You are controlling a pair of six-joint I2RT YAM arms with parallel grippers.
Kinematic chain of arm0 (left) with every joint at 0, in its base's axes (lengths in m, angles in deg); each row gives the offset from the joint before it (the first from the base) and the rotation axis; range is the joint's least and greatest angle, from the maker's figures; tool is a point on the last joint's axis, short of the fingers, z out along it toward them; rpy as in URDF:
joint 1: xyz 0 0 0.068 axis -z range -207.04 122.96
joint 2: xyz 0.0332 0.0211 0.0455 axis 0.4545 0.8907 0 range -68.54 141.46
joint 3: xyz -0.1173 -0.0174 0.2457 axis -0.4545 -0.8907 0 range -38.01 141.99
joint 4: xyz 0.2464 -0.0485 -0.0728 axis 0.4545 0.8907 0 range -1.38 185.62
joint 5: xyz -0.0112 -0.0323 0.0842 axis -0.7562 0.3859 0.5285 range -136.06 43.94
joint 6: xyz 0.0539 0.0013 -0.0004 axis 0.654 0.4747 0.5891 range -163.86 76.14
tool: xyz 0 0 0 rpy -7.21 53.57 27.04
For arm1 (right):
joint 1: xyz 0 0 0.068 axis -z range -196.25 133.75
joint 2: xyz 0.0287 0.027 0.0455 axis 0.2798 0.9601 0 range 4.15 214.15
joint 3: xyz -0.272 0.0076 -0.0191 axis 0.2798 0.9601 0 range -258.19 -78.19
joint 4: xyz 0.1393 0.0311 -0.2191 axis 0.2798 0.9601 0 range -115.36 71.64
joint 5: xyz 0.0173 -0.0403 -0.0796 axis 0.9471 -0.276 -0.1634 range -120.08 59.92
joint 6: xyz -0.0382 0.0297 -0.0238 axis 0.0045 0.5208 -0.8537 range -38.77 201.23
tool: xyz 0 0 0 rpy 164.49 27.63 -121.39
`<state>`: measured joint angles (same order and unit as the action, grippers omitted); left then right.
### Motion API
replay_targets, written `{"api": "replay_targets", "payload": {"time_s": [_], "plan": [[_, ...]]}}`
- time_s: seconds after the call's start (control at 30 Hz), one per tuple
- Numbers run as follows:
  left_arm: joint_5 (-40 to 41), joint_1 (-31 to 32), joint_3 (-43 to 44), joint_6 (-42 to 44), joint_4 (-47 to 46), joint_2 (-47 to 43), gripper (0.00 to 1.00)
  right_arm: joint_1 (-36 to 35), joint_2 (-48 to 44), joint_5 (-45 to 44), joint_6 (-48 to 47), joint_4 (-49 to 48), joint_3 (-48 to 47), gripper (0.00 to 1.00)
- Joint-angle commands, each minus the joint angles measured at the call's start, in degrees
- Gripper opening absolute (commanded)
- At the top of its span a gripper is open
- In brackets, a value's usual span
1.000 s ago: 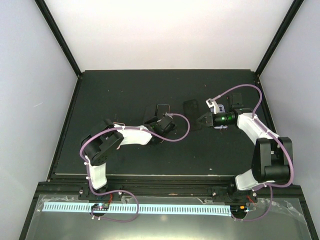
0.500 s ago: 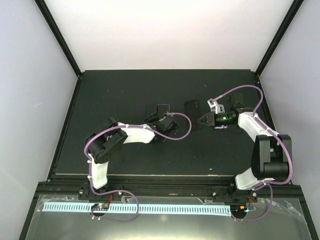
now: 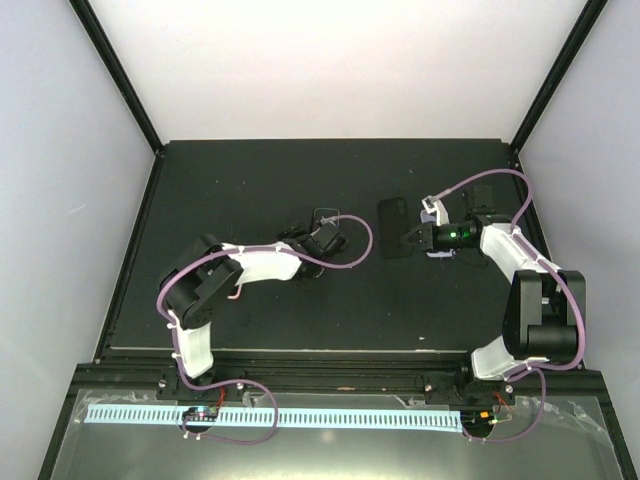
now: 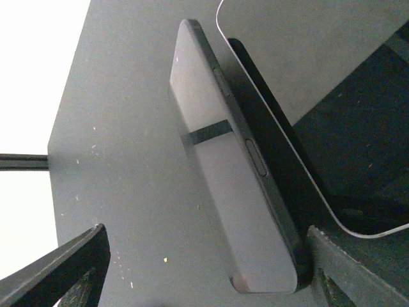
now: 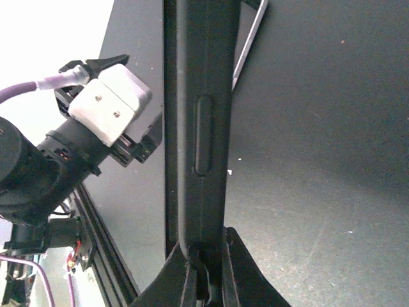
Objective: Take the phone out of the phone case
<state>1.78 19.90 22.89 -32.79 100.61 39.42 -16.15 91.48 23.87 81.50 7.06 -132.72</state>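
The grey phone [image 4: 217, 160] shows its side buttons and a dark-rimmed glossy face, and rests on the black table. It lies between the fingers of my left gripper [image 4: 204, 235], which is open, with its near end close against the right finger [image 4: 358, 275]. In the top view the phone [image 3: 326, 216] is just beyond the left gripper [image 3: 318, 238]. My right gripper [image 5: 208, 256] is shut on the end of the empty black phone case [image 5: 195, 128]. From above, the case [image 3: 392, 225] is held right of the phone by the right gripper [image 3: 406, 243].
The black table mat [image 3: 240, 180] is bounded by a black frame and white walls. A rail [image 3: 320, 375] runs along the near edge by the arm bases. Purple cables loop off both wrists.
My left gripper has opened and let go of the phone, then shifted slightly left. The right gripper has carried the case a little to the right, away from the phone.
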Motion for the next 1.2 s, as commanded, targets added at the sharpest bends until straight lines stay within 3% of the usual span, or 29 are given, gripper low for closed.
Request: {"api": "replay_targets", "payload": {"time_s": [0.0,0.1,0.2,0.37,0.67,1.03,1.17], "plan": [[-8.52,-1.15,1.23,-3.48,3.99,-5.54,0.89,0.35,-2.25,-4.28,-1.20,-0.59,-1.54,0.01],[-15.88,-1.89,1.07,-4.40,5.80,-8.57,0.97,0.38,-2.51,-7.27,-1.72,-0.04,-2.48,0.01],[-21.98,-2.81,1.08,-5.74,7.43,-11.67,0.99,0.34,-2.51,-10.53,-2.47,1.19,-3.75,0.01],[-23.64,-2.90,-0.09,-13.40,9.73,-19.55,0.99,0.36,-1.02,-15.85,-4.25,4.63,-8.26,0.01],[-38.11,-3.26,-14.29,-27.00,4.48,-39.35,0.98,0.36,9.88,-21.34,-6.28,13.55,-18.26,0.01],[-36.75,-4.53,-24.81,-39.06,5.14,-51.72,0.99,0.35,19.72,-23.73,-5.93,10.85,-16.07,0.01],[-36.28,-6.39,-28.40,-43.68,2.49,-54.56,0.99,0.36,20.55,-24.98,-5.28,7.32,-14.60,0.15]]}}
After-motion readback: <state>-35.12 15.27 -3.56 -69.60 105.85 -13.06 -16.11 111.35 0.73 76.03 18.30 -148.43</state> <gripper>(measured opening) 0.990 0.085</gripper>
